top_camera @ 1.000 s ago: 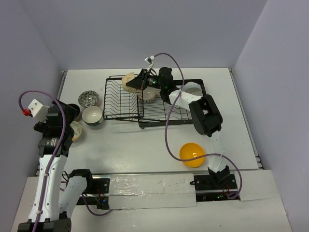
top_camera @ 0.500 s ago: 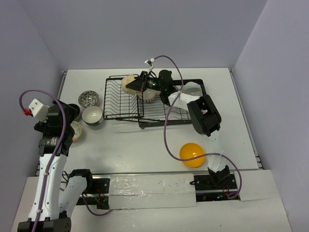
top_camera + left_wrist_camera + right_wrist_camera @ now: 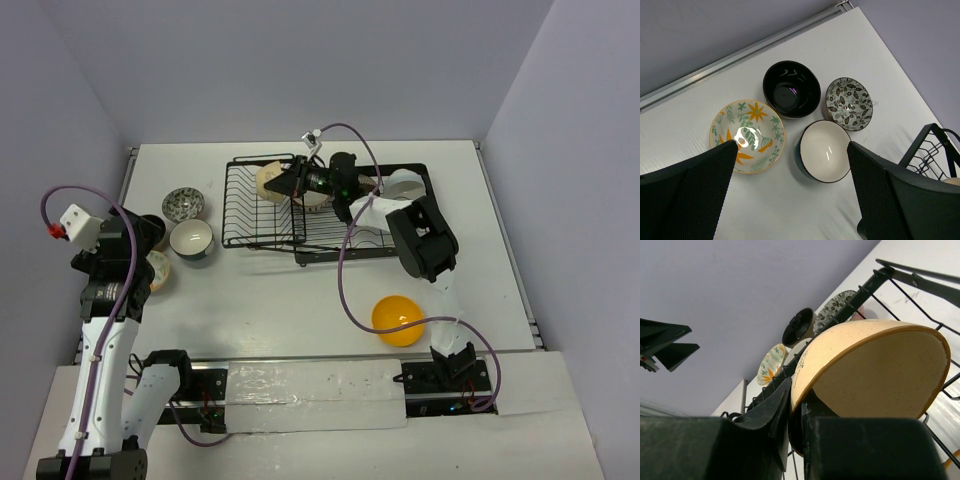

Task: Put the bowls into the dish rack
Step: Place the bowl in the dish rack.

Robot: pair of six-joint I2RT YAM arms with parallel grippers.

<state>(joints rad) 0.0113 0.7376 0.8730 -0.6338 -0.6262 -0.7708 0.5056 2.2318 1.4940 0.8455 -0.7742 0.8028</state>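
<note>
The right arm is stretched over the dish rack (image 3: 250, 225), the right pincer (image 3: 297, 180) clamped on a tilted cream bowl (image 3: 268, 180) at the rack's far edge. The left pincer (image 3: 791, 145) is held wide open above four bowls (image 3: 822, 150) near the surface's (image 3: 300, 300) left edge.

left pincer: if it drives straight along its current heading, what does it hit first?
Likely the wall beyond the surface's left edge, as the open left pincer points well above the bowls. The flower-patterned bowl sits below that line. Depth unclear.
</note>
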